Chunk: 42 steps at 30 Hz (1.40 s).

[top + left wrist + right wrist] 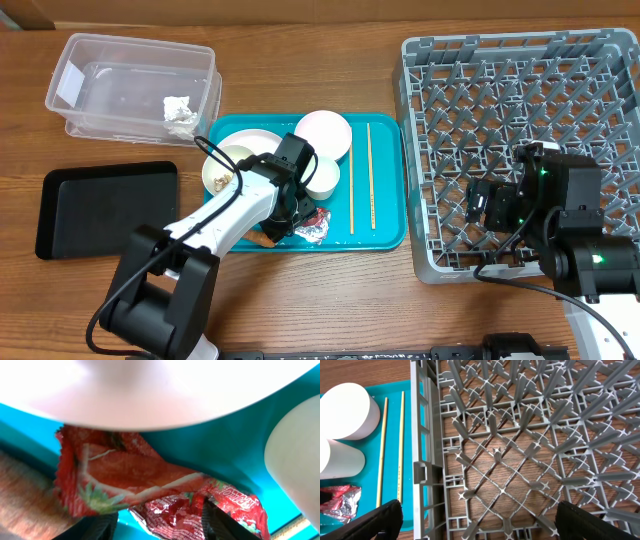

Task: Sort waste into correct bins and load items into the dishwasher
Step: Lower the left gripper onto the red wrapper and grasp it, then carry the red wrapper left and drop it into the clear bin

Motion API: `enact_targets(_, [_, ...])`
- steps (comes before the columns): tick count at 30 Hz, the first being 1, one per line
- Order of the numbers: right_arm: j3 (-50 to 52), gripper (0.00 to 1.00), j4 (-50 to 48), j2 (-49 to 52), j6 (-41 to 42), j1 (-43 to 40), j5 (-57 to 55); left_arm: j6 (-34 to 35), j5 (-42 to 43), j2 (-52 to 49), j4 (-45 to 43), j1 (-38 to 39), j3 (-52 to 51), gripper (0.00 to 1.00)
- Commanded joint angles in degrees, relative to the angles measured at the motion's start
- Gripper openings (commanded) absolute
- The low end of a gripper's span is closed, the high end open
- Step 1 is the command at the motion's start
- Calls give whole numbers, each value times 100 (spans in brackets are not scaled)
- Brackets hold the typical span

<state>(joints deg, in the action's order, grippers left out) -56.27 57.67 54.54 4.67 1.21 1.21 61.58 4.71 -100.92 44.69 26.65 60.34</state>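
Left gripper (159, 527) is lowered onto the teal tray (388, 200), its fingers (100, 529) set apart on either side of the red-and-silver foil wrapper (314, 229). The foil is not pinched yet. The wrapper is found at the tray's 6 o'clock edge, crowded by a white cup (322, 178) at its 12 and a carrot piece (264, 240) at its 9. Chopsticks (369, 175) are laid at the tray's 3 o'clock. Tissue (178, 112) is seen inside the clear tub (80, 60), at 10 o'clock from the tray; the black tray (105, 208) is noted at 9. Right gripper (482, 527) is held wide open over the dish rack (520, 90).
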Motion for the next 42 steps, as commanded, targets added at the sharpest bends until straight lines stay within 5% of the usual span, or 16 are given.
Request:
enact_targets(1, [-192, 100, -26, -24, -17, 26, -33, 59, -160, -240, -59, 42, -31, 54])
enact_targets(5, [-192, 100, -26, -24, -17, 26, -33, 59, -83, -345, -68, 39, -31, 40])
enact_targets(10, [-192, 100, -26, -24, -17, 26, -33, -107, -11, -332, -98, 37, -28, 4])
enact_targets(22, [-192, 100, -26, -24, -17, 26, -33, -669, -13, 903, 328, 31, -7, 4])
enact_targets(29, [-192, 100, -28, -24, -17, 26, -33, -1672, -1438, 2577, 254, -501, 28, 4])
enact_targets(35, [-192, 100, -28, -24, -17, 26, -33, -2597, -1375, 2656, -271, -1582, 273, 4])
enact_targets(42, [-192, 100, -28, -24, -17, 26, -33, -3281, -1375, 2524, -1952, -2708, 317, 4])
